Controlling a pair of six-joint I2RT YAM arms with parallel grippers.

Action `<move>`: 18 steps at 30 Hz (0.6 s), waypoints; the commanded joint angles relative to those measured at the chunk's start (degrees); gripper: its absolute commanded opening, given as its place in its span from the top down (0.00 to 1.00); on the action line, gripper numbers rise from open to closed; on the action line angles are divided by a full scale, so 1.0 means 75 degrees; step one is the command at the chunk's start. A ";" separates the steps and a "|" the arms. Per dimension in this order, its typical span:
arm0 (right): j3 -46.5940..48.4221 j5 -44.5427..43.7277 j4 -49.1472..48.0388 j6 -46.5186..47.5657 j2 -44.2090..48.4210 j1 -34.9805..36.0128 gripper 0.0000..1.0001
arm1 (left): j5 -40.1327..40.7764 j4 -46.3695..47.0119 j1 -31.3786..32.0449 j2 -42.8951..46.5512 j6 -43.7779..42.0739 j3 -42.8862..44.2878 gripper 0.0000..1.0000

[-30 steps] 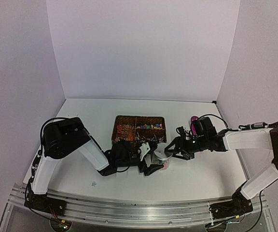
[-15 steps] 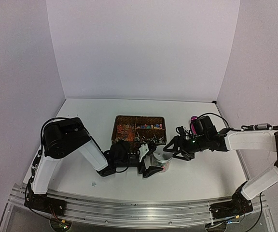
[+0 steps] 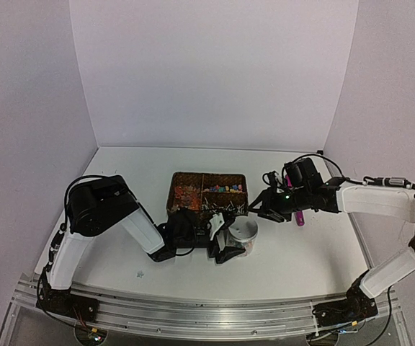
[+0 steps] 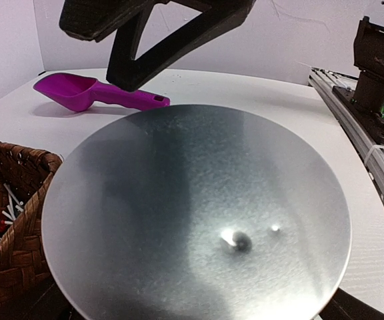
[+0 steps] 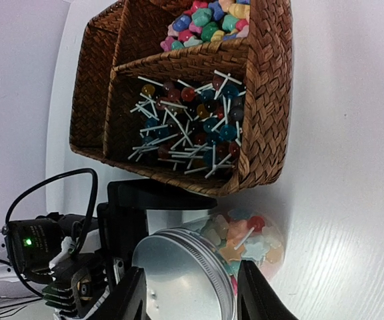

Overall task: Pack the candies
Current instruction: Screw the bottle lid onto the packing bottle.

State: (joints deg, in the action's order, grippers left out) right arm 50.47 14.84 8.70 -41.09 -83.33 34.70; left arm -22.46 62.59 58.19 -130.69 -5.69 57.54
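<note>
Candies fill the clear jar, capped by its metal lid, just beside the basket. My left end effector straddles the jar, jaws wide, apparently to steady it. My right end effector hovers near the lid, half-spread, gripping nothing.

Robot lab, a tabletop recording cell. White bench boxed in by plain pale walls at 9, 12 and 3 o'clock. Aluminium rail along the 6 o'clock edge, with the bases of the left arm and right arm on it. Loose cables on both arms, green light on the right wrist. Left pincer and right pincer sit near centre. Staged props: wicker basket at centre, magenta scoop toward 3 o'clock.
</note>
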 commanded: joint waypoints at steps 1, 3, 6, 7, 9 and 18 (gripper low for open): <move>0.0388 -0.0324 0.0164 0.0212 0.0022 0.0049 0.63 | -0.0174 0.0249 -0.0048 -0.0055 -0.0001 0.0177 0.01; 0.0355 -0.0269 0.0156 0.0207 -0.0078 0.0086 0.67 | -0.0243 0.0279 -0.0048 -0.0063 -0.0031 0.0215 0.02; 0.0323 -0.0253 0.0150 0.0211 -0.0280 0.0215 0.69 | -0.0238 0.0263 -0.0048 -0.0091 -0.0087 0.0239 0.03; 0.0307 -0.0259 0.0144 0.0197 -0.0327 0.0254 0.69 | -0.0245 0.0248 -0.0048 -0.0093 -0.0104 0.0240 0.04; 0.0241 -0.0309 0.0132 0.0142 -0.0379 0.0368 0.70 | -0.0228 0.0221 -0.0048 -0.0086 -0.0141 0.0228 0.06; -0.0388 -0.0745 0.0146 -0.0467 0.0190 0.0683 0.85 | -0.0053 0.0185 -0.0048 -0.0095 -0.0191 0.0229 0.24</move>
State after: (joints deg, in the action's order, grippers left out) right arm 50.01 10.57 9.15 -41.66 -85.40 38.14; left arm -23.90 62.54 58.12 -130.69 -6.26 57.74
